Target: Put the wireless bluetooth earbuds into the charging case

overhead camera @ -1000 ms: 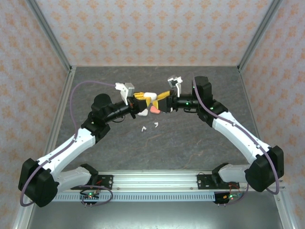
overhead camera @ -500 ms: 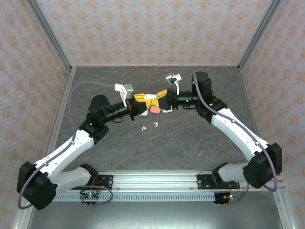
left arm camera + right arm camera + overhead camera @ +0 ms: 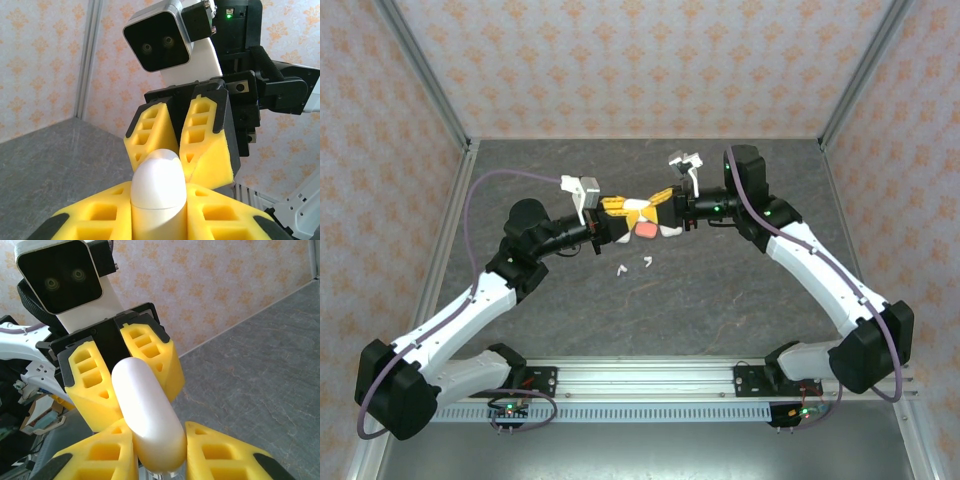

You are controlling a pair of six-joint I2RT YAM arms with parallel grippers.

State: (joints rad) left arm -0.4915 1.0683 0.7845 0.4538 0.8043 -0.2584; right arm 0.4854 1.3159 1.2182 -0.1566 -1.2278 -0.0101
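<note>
Two of the wireless bluetooth earbuds point(image 3: 620, 270) lie on the dark desk point(image 3: 740, 300). They are tiny white hooks close together near the middle, the second point(image 3: 646, 263) just right of the first. Neither pincer is touching them.

Above and just behind them hangs the charging case point(image 3: 159, 195), a smooth white rounded pebble held in the air between the two arms. The left pincer point(image 3: 623, 210) has its yellow fingers point(image 3: 100, 220) pressed to either side of one end of the case. The right pincer point(image 3: 181, 145) comes straight at it from the opposite side and is closed narrow on the other end. Its own wrist view shows the white body wedged between its two yellow pads point(image 3: 220, 455). The two pincers meet nose to nose, each gripping the same case.

Just under that meeting point, from above, I can make out a salmon-pink piece point(image 3: 646, 229) and a small white piece point(image 3: 670, 231) beside it. I cannot tell what they are, or whether they rest on the desk or hang from the case.

Patterned cream walls point(image 3: 620, 60) close in the desk on three sides.
</note>
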